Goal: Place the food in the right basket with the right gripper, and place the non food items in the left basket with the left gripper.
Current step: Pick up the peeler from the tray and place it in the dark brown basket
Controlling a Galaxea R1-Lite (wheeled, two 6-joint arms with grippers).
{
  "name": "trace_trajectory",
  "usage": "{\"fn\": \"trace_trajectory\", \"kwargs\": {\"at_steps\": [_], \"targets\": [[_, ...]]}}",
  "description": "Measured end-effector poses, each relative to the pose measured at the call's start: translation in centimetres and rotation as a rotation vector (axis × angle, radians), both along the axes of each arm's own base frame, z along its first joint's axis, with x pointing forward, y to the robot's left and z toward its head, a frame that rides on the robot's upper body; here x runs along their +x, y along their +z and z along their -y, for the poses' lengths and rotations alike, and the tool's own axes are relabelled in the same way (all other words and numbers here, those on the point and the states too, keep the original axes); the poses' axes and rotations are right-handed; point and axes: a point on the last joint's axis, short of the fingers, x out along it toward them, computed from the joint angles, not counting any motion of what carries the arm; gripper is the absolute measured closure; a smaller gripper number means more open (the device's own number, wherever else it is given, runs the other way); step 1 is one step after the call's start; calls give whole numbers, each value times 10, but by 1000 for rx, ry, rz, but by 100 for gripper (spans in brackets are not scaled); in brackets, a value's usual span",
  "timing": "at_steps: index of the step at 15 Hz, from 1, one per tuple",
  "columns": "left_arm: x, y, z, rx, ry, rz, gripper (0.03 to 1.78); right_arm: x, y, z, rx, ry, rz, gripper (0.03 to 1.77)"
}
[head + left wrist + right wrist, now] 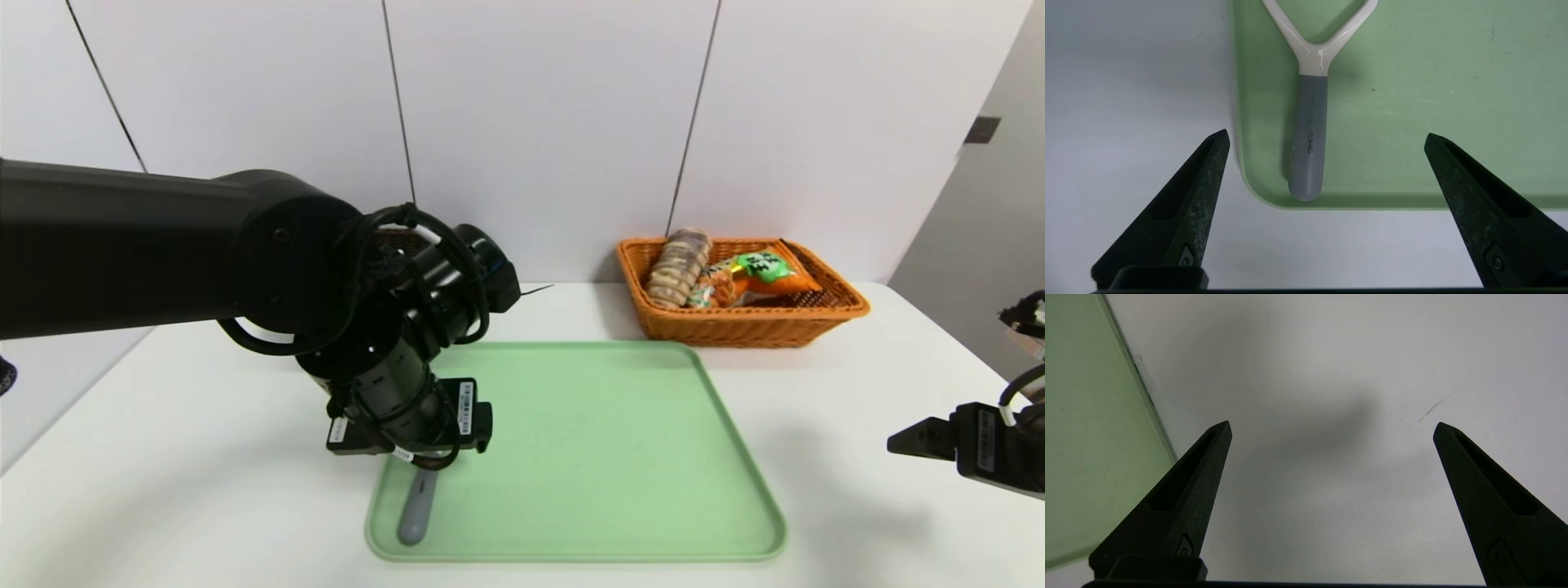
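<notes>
Wide-open, empty left gripper (1327, 131) is above the white peeler with grey handle (1310, 122).
It lies on the green tray (1412, 202); probably light, stiff, smooth: grasp mid-handle. Open, empty right gripper (1332, 422) waits beside the tray.

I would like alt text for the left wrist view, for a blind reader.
The open jaws of the left gripper hang above a peeler with a grey handle, which lies, not gripped, in a corner of a green tray on a white table.
</notes>
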Motion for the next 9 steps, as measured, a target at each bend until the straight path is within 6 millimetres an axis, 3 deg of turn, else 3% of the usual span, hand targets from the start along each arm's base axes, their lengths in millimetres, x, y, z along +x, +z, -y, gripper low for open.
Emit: {"fn": "trace_trajectory", "kwargs": {"at_steps": [9], "targets": [[9, -22, 17, -5, -7, -51, 12, 3, -2, 0, 1, 2, -11, 9]]}}
